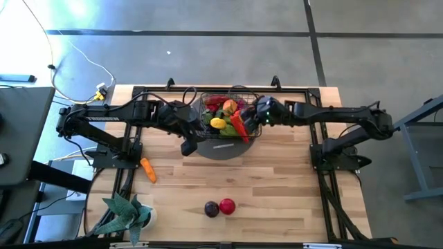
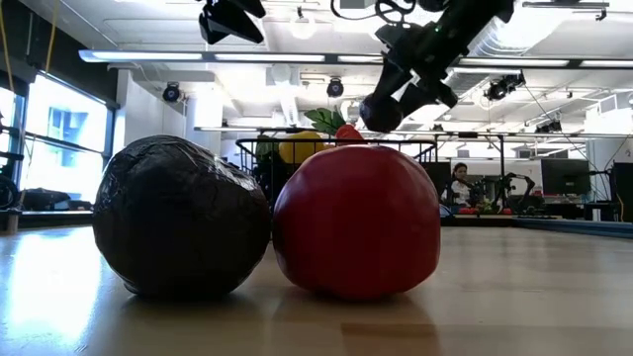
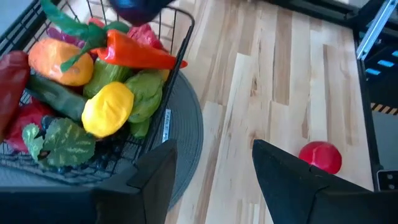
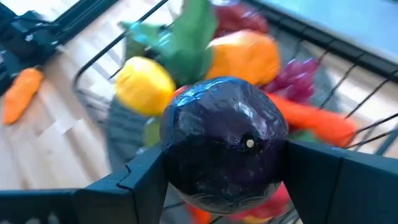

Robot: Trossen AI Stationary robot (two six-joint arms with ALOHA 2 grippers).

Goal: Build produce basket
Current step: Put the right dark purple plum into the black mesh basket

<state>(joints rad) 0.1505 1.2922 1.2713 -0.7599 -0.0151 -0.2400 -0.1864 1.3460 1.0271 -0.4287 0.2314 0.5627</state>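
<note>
Two loose fruits sit nearest on the tabletop (image 1: 277, 187): a dark plum (image 1: 212, 209) touching a red apple (image 1: 227, 206), with a potted plant (image 1: 124, 214) off to their side. Farther in, a carrot (image 1: 148, 169) lies alone near the left arm's base. At the far side the basket (image 1: 248, 137) sits on a grey mat (image 1: 223, 149), already heaped with produce: yellow pepper (image 3: 107, 109), orange pepper (image 3: 62, 61), long red pepper (image 3: 140, 55), green pieces, grapes (image 4: 297, 73).

Right end effector (image 4: 221, 168) hangs over the basket, clenched on a dark purple plum (image 4: 224, 146); the fruit fills the gap between both fingers. Left end effector (image 3: 214, 177) is just beside the basket's near corner, over the mat edge, fingers apart and carrying nothing.

Step in hand, by judgement: drop the purple plum into the basket. Task looks well along, three pieces still out on the wood.

Risks: the pile is high, so a round plum let go onto it may roll off the heap and over the wire rim. Lowering too far could push the red pepper or knock the basket off the mat. The left end effector so near the corner could clip the wire if either arm swings.
</note>
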